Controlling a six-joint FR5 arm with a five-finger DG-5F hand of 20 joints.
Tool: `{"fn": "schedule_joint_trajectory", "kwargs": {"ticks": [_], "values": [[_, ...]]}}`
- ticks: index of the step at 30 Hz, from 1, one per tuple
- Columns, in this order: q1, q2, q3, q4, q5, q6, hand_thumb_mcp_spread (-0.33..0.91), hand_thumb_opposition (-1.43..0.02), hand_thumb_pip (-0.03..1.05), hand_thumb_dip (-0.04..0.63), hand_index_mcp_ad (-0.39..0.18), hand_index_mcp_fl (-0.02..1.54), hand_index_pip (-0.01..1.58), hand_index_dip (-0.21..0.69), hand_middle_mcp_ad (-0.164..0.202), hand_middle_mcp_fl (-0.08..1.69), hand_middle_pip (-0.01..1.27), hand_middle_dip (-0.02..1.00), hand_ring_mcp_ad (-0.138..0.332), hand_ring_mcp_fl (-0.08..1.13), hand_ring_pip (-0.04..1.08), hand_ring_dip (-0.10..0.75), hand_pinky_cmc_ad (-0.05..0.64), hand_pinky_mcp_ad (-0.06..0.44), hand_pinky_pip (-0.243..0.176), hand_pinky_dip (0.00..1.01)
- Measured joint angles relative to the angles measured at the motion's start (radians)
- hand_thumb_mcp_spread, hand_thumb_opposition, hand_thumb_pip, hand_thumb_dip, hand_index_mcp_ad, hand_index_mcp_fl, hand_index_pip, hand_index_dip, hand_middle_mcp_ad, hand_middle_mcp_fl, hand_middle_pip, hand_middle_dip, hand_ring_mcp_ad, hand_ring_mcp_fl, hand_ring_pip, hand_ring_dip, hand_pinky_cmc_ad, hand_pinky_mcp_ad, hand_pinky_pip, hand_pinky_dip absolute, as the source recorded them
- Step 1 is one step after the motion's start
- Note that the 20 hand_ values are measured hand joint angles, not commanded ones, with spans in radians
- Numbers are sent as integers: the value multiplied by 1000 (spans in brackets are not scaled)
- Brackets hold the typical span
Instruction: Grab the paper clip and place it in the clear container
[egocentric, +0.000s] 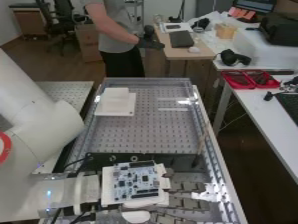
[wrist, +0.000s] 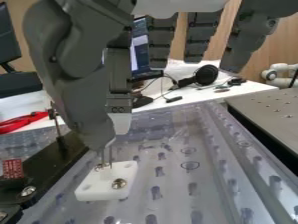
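The hand (egocentric: 183, 202) is at the near end of the bench, low over the perforated surface, fingers pointing right. In the wrist view the hand (wrist: 80, 97) has its thumb and one finger closed together at the tips, while other fingers hang straight. Thin metal wire, apparently the paper clip (wrist: 103, 156), sticks down from the pinched tips. Its lower end is at a small white block (wrist: 100, 186) with screws; whether they touch is unclear. A clear-walled tray (egocentric: 197, 120) surrounds the perforated surface; I cannot tell whether this is the clear container.
A circuit board (egocentric: 136, 181) is mounted on top of the hand. White flat pieces (egocentric: 116, 103) lie farther up the bench. A black bar (wrist: 50, 162) with a thin upright rod runs beside the white block. Red trays (egocentric: 249, 79) are on the right table.
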Motion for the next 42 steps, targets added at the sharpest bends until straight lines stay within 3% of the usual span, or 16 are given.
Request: {"fn": "schedule_joint_trajectory", "kwargs": {"ticks": [10, 13, 25, 34, 42], "values": [[-6, -6, 13, -32, -16, -33, 471, -859, 630, 239, -206, 365, 1496, 33, 37, 38, 124, 176, 134, 3, 82, 101, 319, 278, -75, 302], [-8, -9, 16, -39, -19, -41, 471, -859, 630, 236, -206, 354, 1482, 31, 33, 38, 120, 176, 113, 3, 82, 101, 318, 278, -75, 302], [-5, -23, 30, -47, -17, -40, 471, -859, 630, 239, -206, 354, 1485, 30, 33, 38, 120, 176, 113, 3, 82, 101, 319, 274, -75, 302], [-3, -25, 25, -31, -13, -25, 478, -899, 609, 236, -209, 504, 1545, 31, 33, 54, 126, 176, 113, 3, 86, 99, 316, 276, -75, 302], [-3, -17, 6, 3, -11, 11, 471, -911, 597, 237, -206, 583, 1463, 26, 33, 105, 129, 182, 113, 0, 86, 101, 316, 276, -59, 286]]}}
